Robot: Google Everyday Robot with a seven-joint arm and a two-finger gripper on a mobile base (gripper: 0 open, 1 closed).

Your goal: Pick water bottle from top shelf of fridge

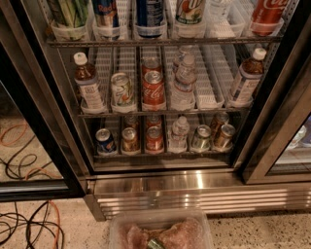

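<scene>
The fridge (194, 187) stands in front of me with its glass door open and three wire racks showing. The top shelf (160, 42) carries cans and bottles in white slotted lanes. The water bottle (219, 8), clear and colourless, stands on it right of centre, between a green-labelled can (189, 12) and a red cola can (266, 14); only its base shows below the picture's top edge. My gripper (158, 236) is out of view; a clear tub with pinkish contents is at the bottom centre, low in front of the steel base and far below the top shelf.
The middle rack (160, 113) holds labelled bottles, cans and a small water bottle (183, 82). The lowest rack (160, 154) holds several cans. Black door frames flank the opening at left (43, 112) and right (272, 121). Orange and black cables (29, 219) lie on the floor at left.
</scene>
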